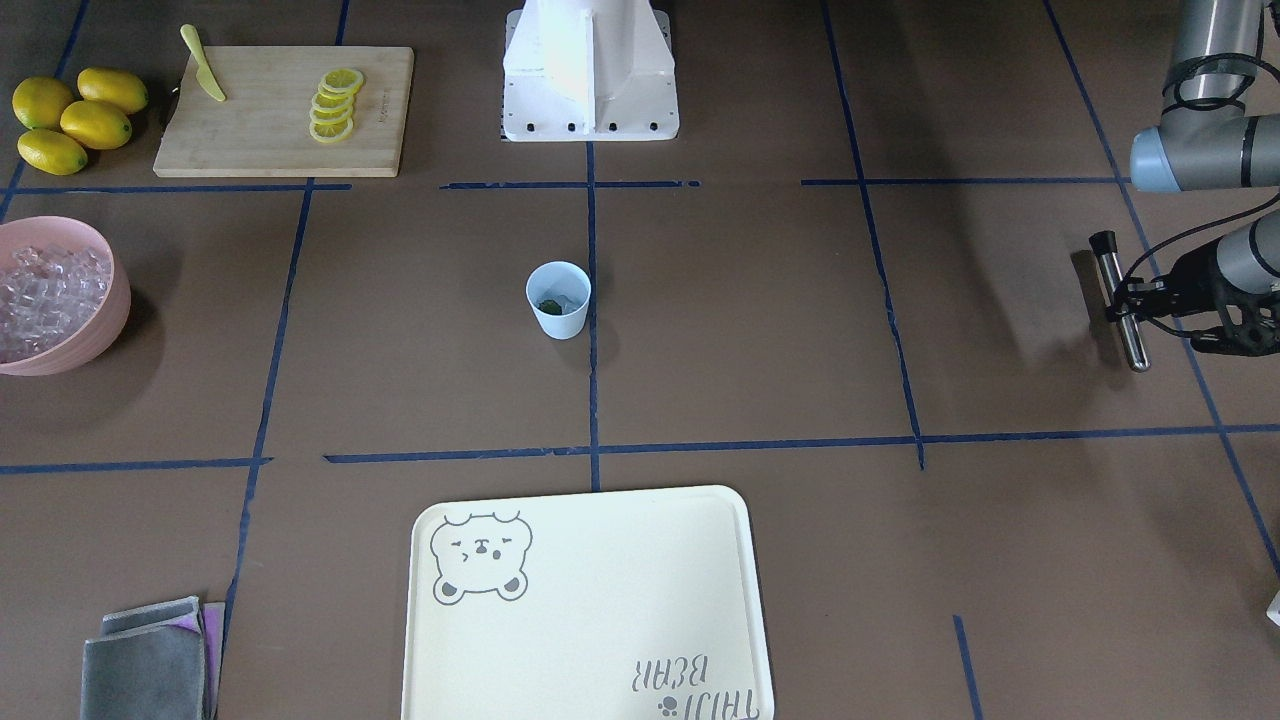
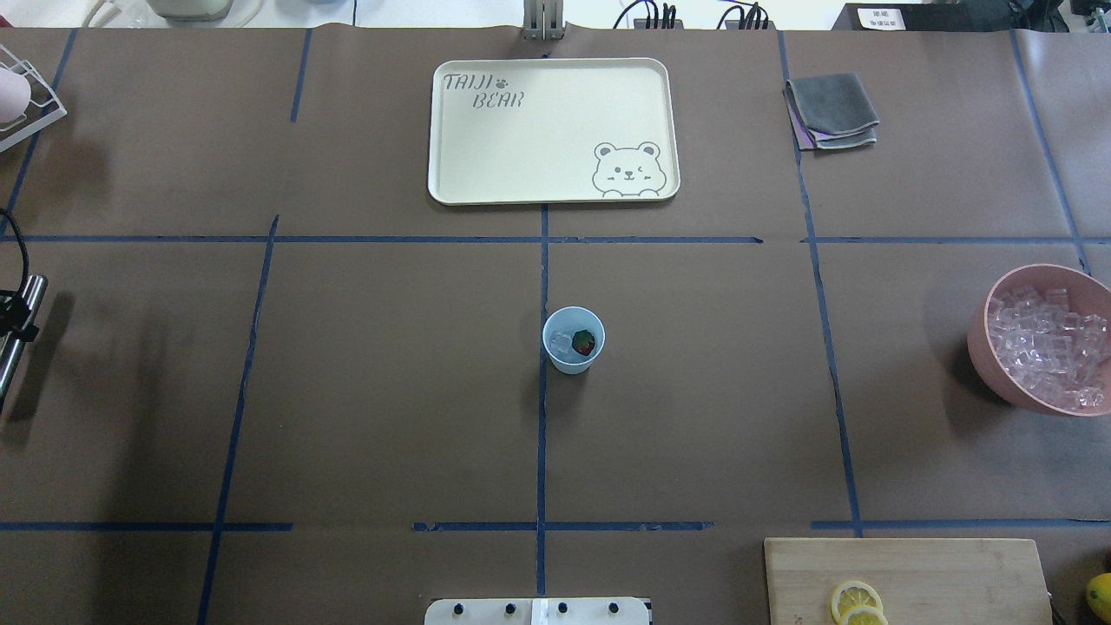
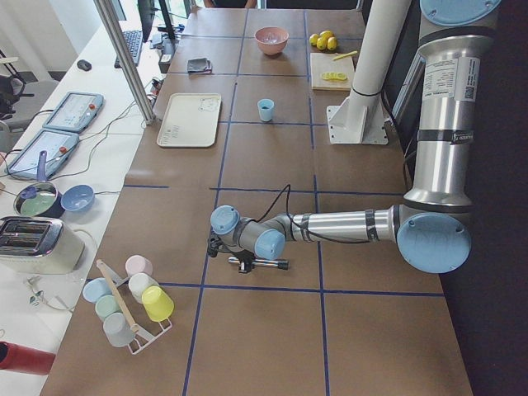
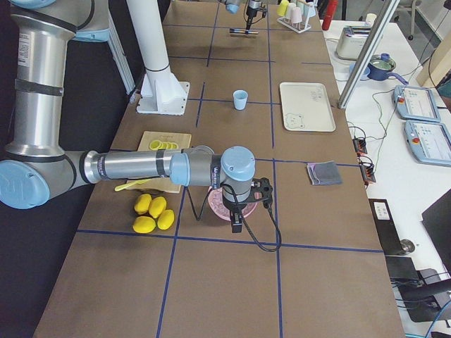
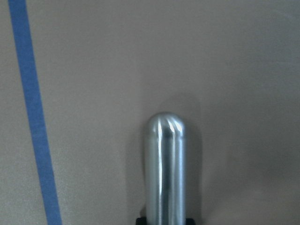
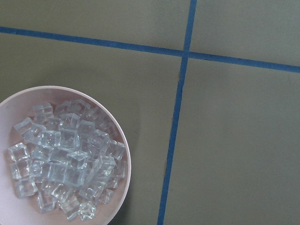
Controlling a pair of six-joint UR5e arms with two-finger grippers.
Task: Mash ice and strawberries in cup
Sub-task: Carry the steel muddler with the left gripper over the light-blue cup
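Clamped between the fingers of the left gripper (image 1: pixel 1125 300) is a shiny steel rod with a rounded tip and a black cap (image 1: pixel 1133 345). It is held out over the brown paper-covered table (image 2: pixel 364 391) at the robot's left end, and its shadow falls beside it. From the left wrist camera I see only the rounded metal end against the table cover, next to a strip of blue tape. Well away from it, at the middle of the table right by the central blue tape line, the small pale blue tapered plastic cup (image 2: pixel 573 360) stands upright. Inside it lie a tiny red strawberry with a dark green end (image 2: pixel 584 343) and a clear ice cube (image 2: pixel 561 344), side by side. The right gripper (image 4: pixel 237 224) hangs above the big pink bowl (image 2: pixel 985 351) heaped with clear ice cubes (image 2: pixel 1046 343) at the opposite end. I can't tell from where it shows whether its jaws are apart or together. A cream rectangular tray printed with a bear (image 2: pixel 538 130) sits across from the robot, beyond the cup.
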